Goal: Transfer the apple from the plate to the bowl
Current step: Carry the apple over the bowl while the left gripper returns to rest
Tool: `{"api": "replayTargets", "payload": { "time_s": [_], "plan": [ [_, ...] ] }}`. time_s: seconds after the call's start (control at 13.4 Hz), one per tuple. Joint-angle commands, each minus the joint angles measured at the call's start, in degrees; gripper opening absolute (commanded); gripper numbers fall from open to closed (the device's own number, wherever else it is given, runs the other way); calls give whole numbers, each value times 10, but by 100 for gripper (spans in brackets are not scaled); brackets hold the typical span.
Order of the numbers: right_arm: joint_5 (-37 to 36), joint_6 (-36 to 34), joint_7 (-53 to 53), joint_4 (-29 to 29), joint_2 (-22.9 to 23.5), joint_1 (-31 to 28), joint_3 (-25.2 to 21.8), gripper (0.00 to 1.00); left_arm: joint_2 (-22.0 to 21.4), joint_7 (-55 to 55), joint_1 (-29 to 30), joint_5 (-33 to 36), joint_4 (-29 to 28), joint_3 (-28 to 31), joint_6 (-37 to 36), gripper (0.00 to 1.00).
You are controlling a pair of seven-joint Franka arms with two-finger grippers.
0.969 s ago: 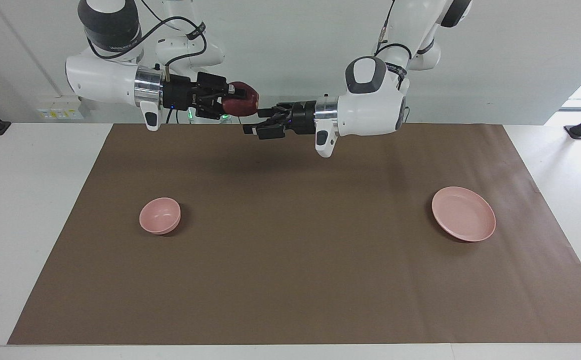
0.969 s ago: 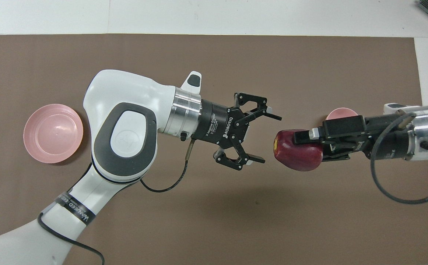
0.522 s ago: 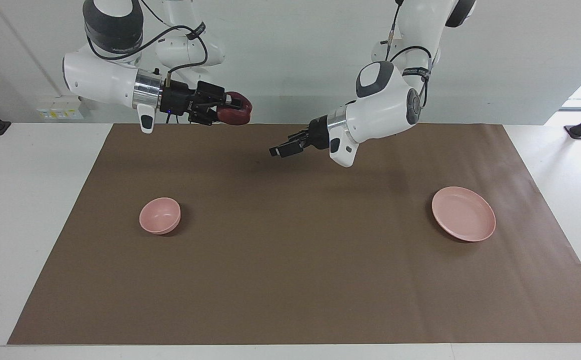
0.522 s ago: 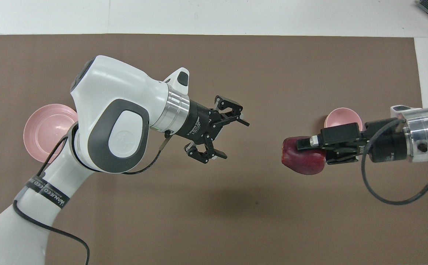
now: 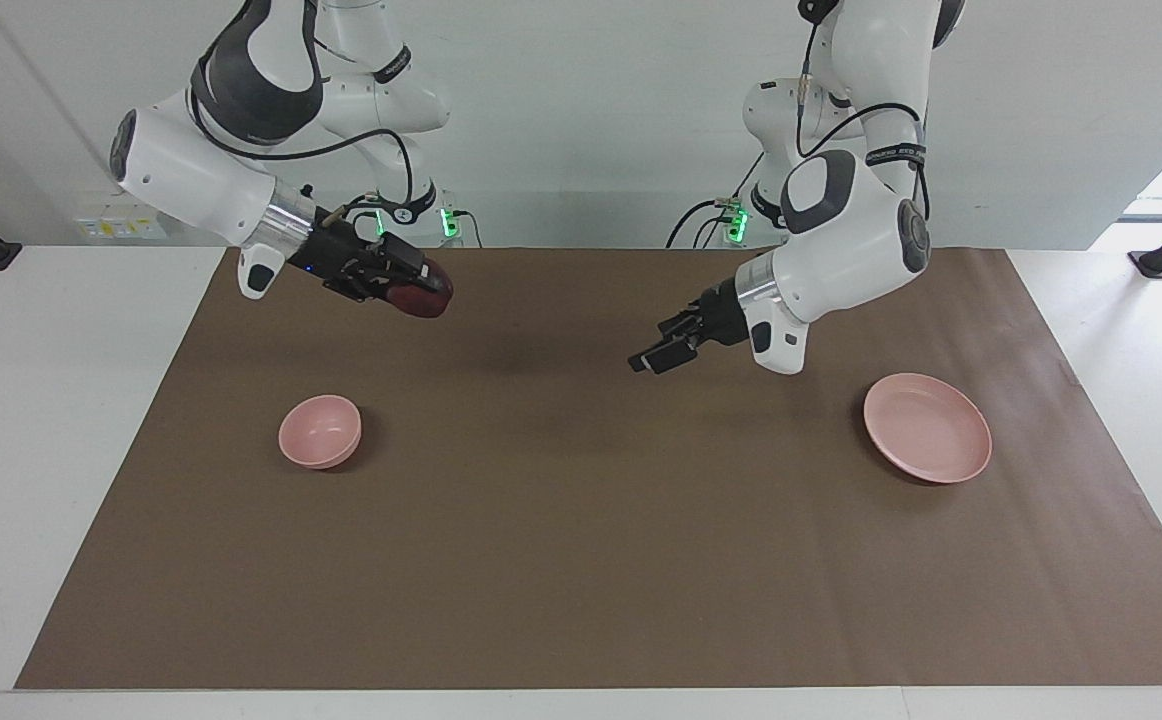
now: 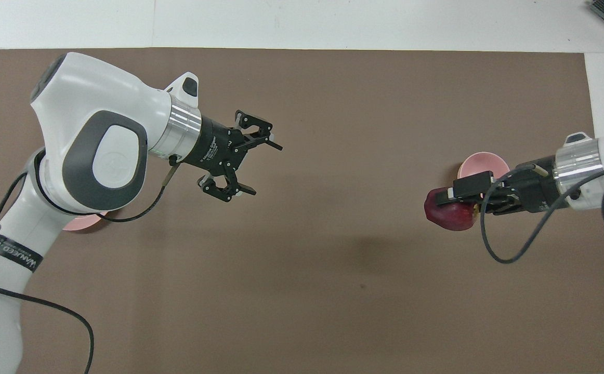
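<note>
Dark red apple (image 5: 419, 297) held aloft, bowl (image 5: 319, 430) seemingly empty, plate (image 5: 927, 427) bare.

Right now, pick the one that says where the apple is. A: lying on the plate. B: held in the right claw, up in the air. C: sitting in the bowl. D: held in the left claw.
B: the right claw is shut on the apple above the brown mat, not yet over the bowl; the plate is bare and the left claw is open, holding nothing.
</note>
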Motion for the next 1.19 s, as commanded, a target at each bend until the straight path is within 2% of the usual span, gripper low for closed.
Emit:
{"api": "replayTargets", "payload": {
  "time_s": [0.0,0.22,0.45,0.6,0.75,1.12],
  "plan": [
    [-122,1,-12,58,40,14,5,0,-12,-2,-3,53,-6,9,-21,100],
    [-285,16,-15,65,69,51,5,0,-12,1,-1,89,-3,9,-40,100],
    [-419,41,-15,68,91,83,5,0,-13,69,30,128,0,17,-80,100],
    [-485,55,-38,81,108,87,5,0,-24,147,46,213,-1,17,-107,100],
    [-555,87,-66,92,135,86,5,0,-36,215,63,267,-5,17,-122,100],
    [-611,165,-77,91,173,82,5,0,-66,429,113,315,-3,18,-123,100]
  ]
}}
